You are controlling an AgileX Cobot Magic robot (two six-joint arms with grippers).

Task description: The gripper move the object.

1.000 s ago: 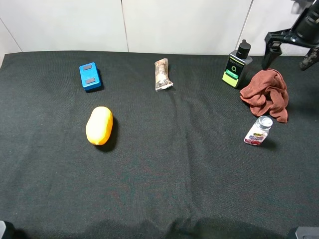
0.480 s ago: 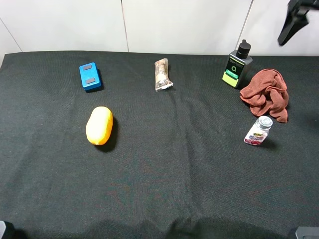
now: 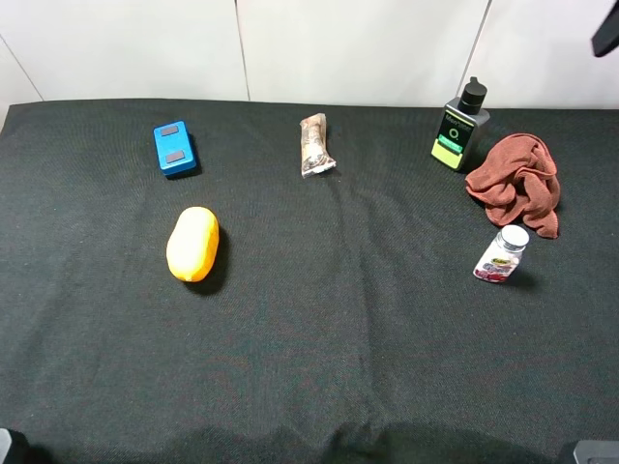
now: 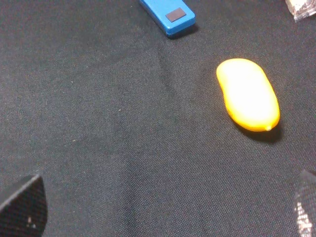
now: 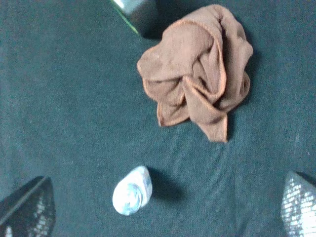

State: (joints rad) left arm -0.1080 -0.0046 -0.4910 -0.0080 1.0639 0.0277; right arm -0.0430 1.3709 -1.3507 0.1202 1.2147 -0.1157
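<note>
Fingers (image 5: 27, 210) apart, seemingly above cloth (image 5: 197, 69)

Matt black cloth (image 3: 319, 319) under a crumpled rust-brown cloth rag (image 3: 517, 181).

Left end effector (image 4: 165, 210): two black fingertips (image 4: 22, 207) with fine textured pads. Right end effector (image 5: 165, 207): dark fingers (image 5: 27, 207), one pad showing a silvery grid texture. In the high view, only one black arm segment (image 3: 606, 34) is visible.
</note>
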